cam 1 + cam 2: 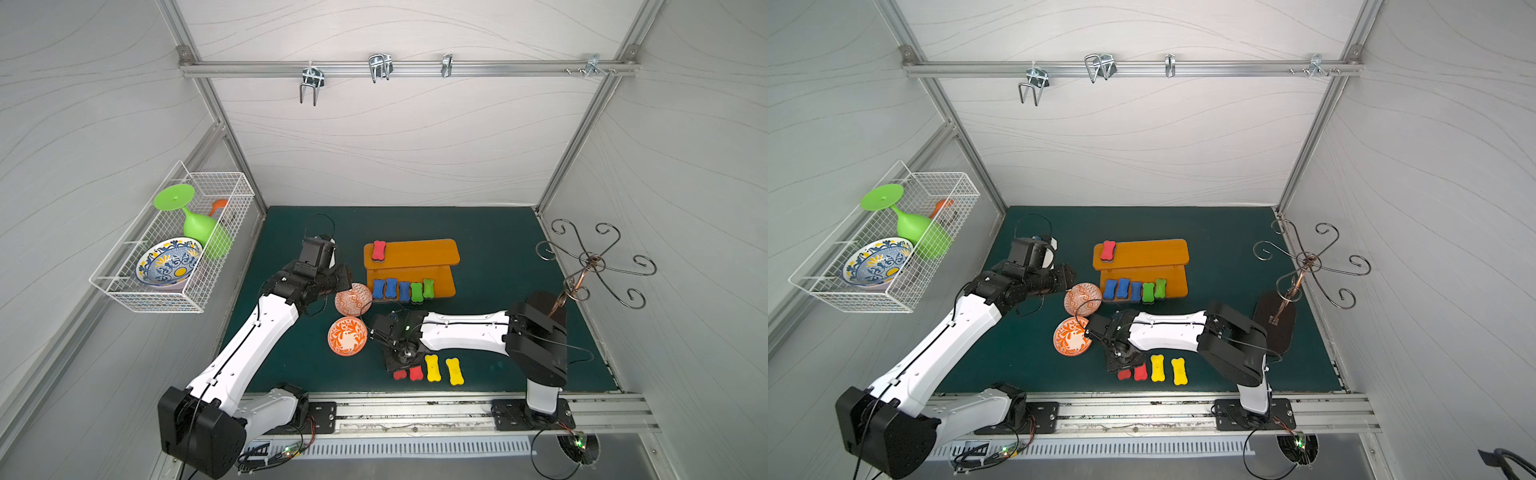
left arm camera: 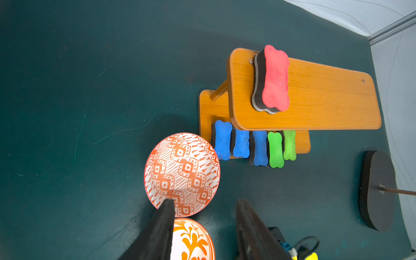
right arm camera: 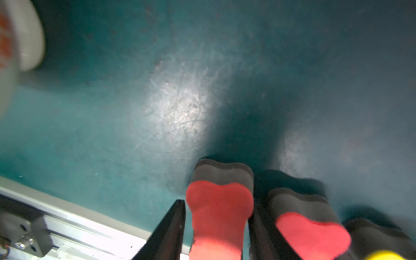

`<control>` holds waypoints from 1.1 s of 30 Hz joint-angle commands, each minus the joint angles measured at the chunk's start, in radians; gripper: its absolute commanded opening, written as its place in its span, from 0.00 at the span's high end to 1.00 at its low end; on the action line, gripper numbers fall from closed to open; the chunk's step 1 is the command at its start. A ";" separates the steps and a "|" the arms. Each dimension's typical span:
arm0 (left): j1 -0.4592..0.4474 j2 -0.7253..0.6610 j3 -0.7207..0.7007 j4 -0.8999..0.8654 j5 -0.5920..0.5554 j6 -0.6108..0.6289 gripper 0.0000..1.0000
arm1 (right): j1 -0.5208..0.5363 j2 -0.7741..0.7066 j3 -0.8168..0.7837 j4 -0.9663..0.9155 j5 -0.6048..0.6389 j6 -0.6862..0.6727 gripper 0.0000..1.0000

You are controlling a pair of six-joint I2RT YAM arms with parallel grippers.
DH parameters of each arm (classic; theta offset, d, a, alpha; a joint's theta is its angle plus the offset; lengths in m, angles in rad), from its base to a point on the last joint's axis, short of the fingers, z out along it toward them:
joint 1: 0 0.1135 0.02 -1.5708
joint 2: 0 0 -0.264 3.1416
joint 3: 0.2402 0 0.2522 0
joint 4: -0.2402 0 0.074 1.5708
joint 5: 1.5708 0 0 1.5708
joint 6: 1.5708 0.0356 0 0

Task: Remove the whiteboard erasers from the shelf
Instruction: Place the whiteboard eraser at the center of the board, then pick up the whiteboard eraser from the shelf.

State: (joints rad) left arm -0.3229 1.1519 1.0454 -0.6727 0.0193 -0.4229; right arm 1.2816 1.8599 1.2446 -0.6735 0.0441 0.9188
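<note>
The orange-brown shelf [image 1: 419, 254] stands mid-table. One red eraser [image 1: 378, 250] lies on its top board. Along the lower board's front edge [image 2: 301, 144] sit three blue erasers [image 1: 391, 288] and two green ones [image 1: 417, 291]. At the front of the mat lie two red erasers [image 1: 416, 372] and two yellow ones [image 1: 432, 368]. My right gripper [image 3: 217, 202] points down over the leftmost red eraser [image 3: 219, 209]. Its jaws are open around that eraser, with a gap on one side. My left gripper [image 2: 205, 201] hovers open and empty above the bowls, left of the shelf.
Two orange patterned bowls [image 1: 353, 299] [image 1: 347, 336] sit between the arms, close to the shelf's left end. A wire hook stand [image 1: 594, 262] with a black base [image 1: 1275, 322] is at the right. A white wire basket [image 1: 124, 286] hangs on the left wall.
</note>
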 commanded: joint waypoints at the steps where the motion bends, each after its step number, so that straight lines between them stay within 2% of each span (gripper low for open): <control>1: -0.002 0.000 0.032 0.009 -0.032 0.025 0.52 | -0.001 -0.119 0.036 -0.073 0.086 -0.032 0.45; 5: -0.036 0.061 0.106 -0.029 -0.032 0.034 0.52 | -0.022 -0.242 0.037 -0.079 0.145 -0.120 0.38; 11: -0.070 0.205 0.277 -0.120 -0.050 0.038 0.53 | -0.100 -0.441 -0.062 -0.015 0.227 -0.356 0.32; 18: -0.103 0.406 0.504 -0.232 -0.045 0.086 0.49 | -0.263 -0.594 -0.210 0.112 0.092 -0.487 0.30; 26: -0.137 0.573 0.709 -0.270 -0.031 0.138 0.36 | -0.419 -0.625 -0.267 0.160 -0.059 -0.545 0.30; 33: -0.161 0.729 0.874 -0.332 -0.068 0.183 0.35 | -0.515 -0.640 -0.302 0.193 -0.152 -0.559 0.30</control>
State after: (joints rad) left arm -0.4774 1.8301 1.8439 -0.9596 -0.0231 -0.2783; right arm 0.7910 1.2484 0.9527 -0.5095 -0.0422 0.3855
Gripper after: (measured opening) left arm 0.655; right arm 0.703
